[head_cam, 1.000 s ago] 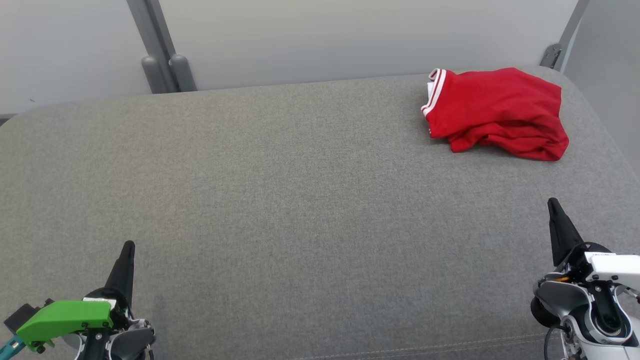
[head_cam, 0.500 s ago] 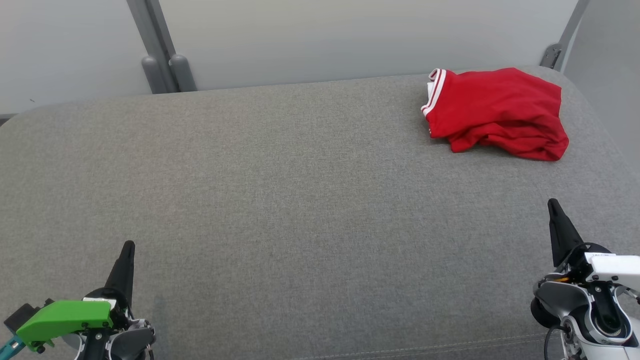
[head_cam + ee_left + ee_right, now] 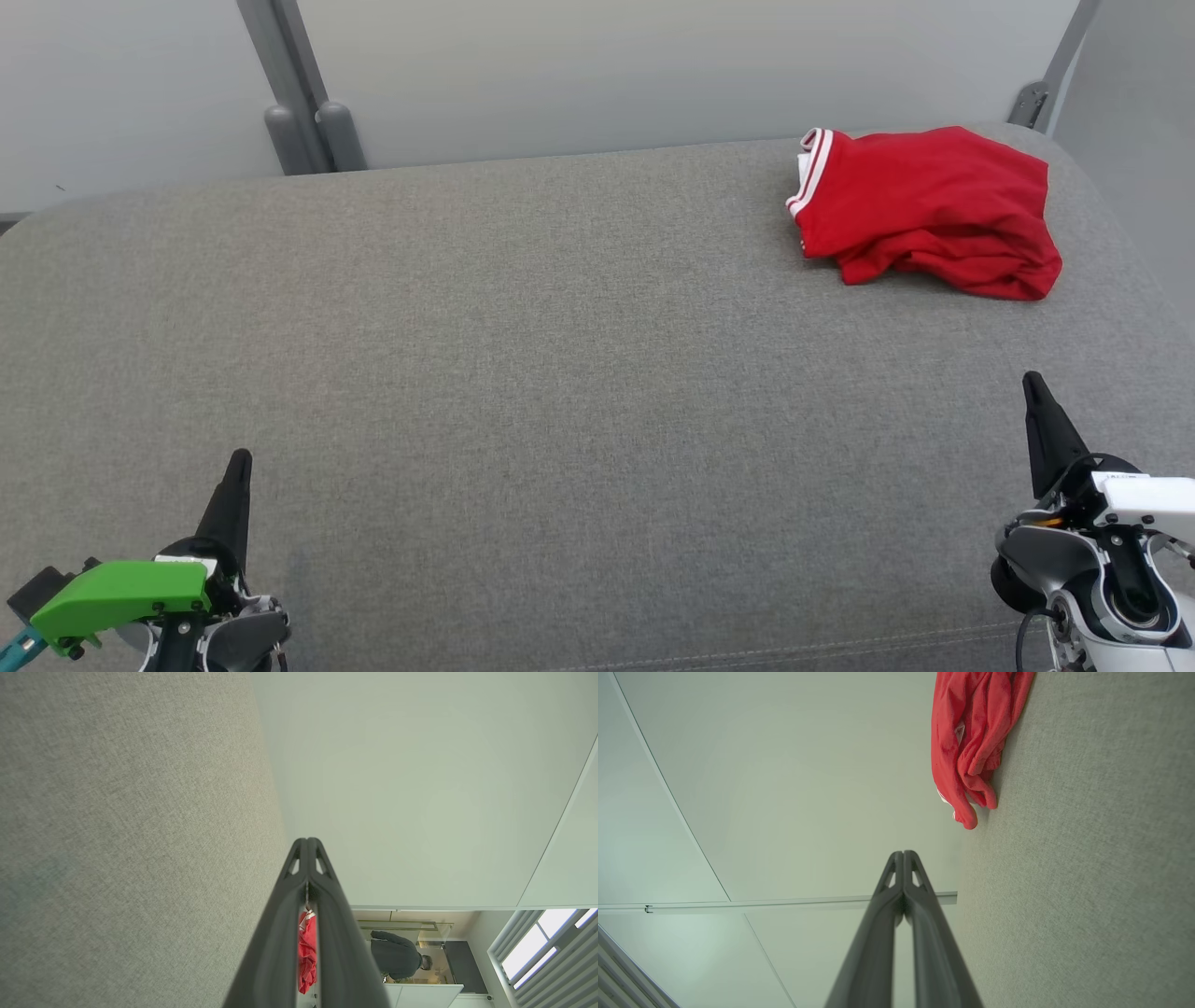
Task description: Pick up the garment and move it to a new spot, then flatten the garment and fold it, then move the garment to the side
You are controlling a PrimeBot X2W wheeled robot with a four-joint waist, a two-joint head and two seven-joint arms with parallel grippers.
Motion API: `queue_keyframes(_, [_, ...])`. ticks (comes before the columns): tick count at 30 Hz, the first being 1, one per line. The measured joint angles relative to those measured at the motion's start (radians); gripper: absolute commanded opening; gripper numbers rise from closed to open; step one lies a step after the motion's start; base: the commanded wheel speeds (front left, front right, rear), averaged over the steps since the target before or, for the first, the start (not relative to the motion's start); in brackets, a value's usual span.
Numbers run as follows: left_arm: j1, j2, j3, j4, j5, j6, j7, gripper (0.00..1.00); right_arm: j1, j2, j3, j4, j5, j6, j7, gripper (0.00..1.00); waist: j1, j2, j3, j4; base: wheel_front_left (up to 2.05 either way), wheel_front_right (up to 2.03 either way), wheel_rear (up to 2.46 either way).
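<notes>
Nothing has moved since a second ago: the garment [image 3: 924, 210] lies bunched at the bench's [image 3: 560, 373] far right corner. The left gripper [image 3: 240, 457] and right gripper [image 3: 1030, 378] sit near the front edge, jaws pressed together, empty. The garment's folds hide its shape

The left gripper [image 3: 239, 459] has long, dark, tapering fingers [image 3: 280, 933] with small cut-outs near the tips. At its base sit a bright green cover [image 3: 121, 590] and a teal part [image 3: 11, 646]. The right gripper [image 3: 1031, 378] has the same fingers, with a white housing [image 3: 1144, 499], a grey rounded joint [image 3: 1036, 546] and a black cable [image 3: 1020, 625].
</notes>
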Motion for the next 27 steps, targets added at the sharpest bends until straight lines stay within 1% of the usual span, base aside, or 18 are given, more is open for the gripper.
queue_keyframes(27, [0.000, 0.000, 0.000, 0.000, 0.000, 0.000, 0.000, 0.00, 0.000, 0.001, -0.002, 0.003, 0.000, 0.000, 0.001, 0.00, 0.0000, 0.0000, 0.000, 0.000, 0.00, 0.00, 0.00])
